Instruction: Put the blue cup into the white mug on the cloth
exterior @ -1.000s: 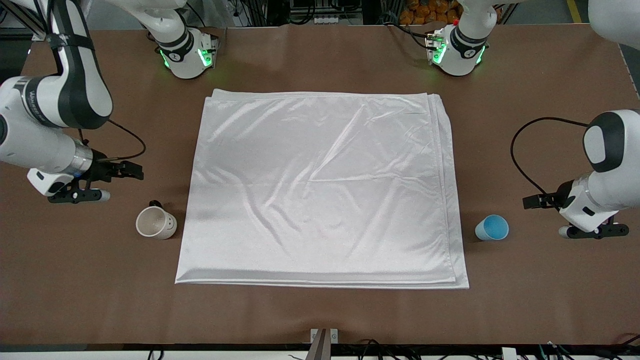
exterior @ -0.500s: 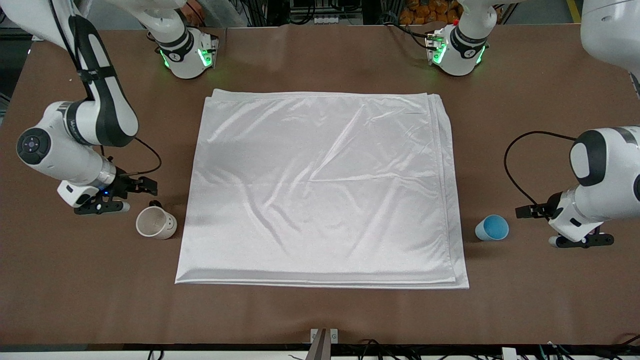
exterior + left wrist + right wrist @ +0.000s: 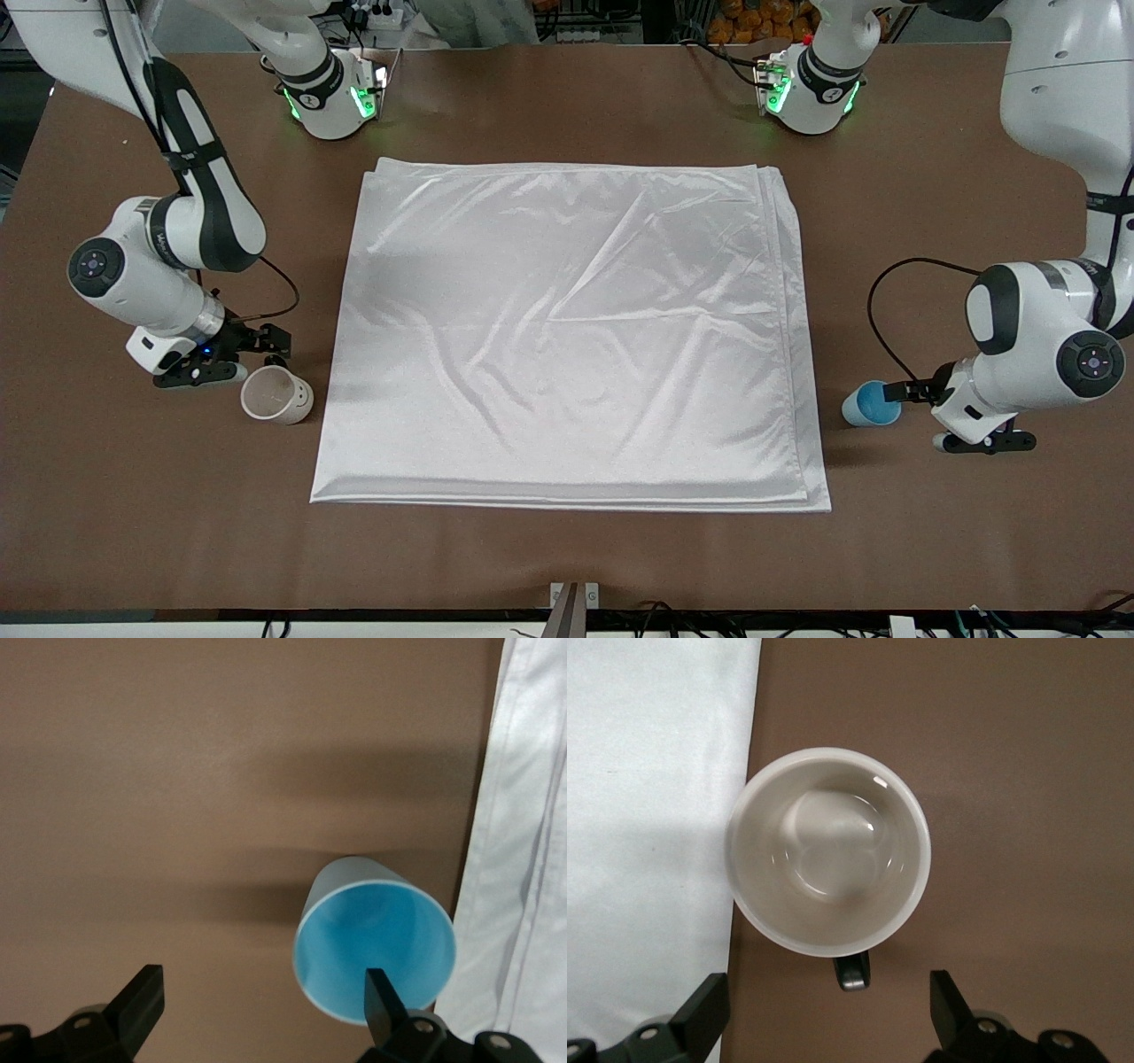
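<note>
Both end effectors wide, nothing held.
Left end effector (image 3: 897, 391) over blue cup (image 3: 869, 404); right end effector (image 3: 270, 341) beside white mug (image 3: 275, 395); cloth (image 3: 567, 337) between.

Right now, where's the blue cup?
The blue cup stands upright on the bare table beside the cloth, at the left arm's end, with the open left gripper right at it.

The left end effector (image 3: 897, 390) has been brought to the blue cup (image 3: 868, 404), the right end effector (image 3: 275, 341) to the white mug (image 3: 275, 395).
</note>
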Robot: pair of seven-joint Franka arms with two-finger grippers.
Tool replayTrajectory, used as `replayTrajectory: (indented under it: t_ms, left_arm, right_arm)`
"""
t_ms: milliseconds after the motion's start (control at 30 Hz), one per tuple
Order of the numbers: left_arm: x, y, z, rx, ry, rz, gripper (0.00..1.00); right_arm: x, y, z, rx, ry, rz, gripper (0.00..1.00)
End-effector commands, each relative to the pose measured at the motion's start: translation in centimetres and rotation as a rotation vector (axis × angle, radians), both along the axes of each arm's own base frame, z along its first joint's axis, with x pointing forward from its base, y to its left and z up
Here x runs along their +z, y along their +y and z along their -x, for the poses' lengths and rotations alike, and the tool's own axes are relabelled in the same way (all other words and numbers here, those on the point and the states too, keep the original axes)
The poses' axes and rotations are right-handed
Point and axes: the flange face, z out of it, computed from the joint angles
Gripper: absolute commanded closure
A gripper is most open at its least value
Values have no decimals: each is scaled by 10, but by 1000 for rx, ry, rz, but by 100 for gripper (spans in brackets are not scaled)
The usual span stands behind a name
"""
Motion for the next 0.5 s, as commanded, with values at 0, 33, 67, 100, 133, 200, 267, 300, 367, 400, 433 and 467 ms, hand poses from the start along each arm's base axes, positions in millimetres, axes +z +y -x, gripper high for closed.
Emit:
replayTrajectory:
  t_ms: [0,33,67,100,133,200,267,300,367,400,433,467]
  left_arm:
    - [-9,-2,-8,-21,-21,-15,0]
    - [-11,-2,-8,-21,-23,-14,0]
    - [-14,-2,-8,-21,-21,-14,0]
    - [-14,-2,-8,-22,-26,-14,0]
    - [-15,-2,-9,-23,-27,-14,0]
    - [-18,-3,-10,-24,-35,-13,0]
    - [-19,-3,-12,-25,-52,-12,0]
    - [-20,-3,-12,-25,-58,-12,0]
    - [-21,-4,-14,-22,-75,-7,14]
    - [-21,-5,-15,-21,-83,-3,30]
    - [-20,-5,-16,-17,-89,0,50]
    - [-20,-5,-16,-3,-90,0,70]
  right_arm:
    - [-14,-1,9,24,-26,12,2]
    - [-16,-1,9,23,-33,12,2]
    - [-18,-1,10,23,-36,13,2]
    - [-22,0,10,26,-33,13,4]
    - [-23,0,10,26,-33,13,6]
    - [-24,0,10,27,-36,13,12]
    - [-24,2,9,29,-39,13,18]
    - [-23,2,9,31,-40,14,20]
    - [-24,3,8,33,-42,15,27]
    - [-23,3,8,38,-43,18,31]
    - [-23,3,7,44,-46,23,33]
    - [-25,3,7,49,-49,26,34]
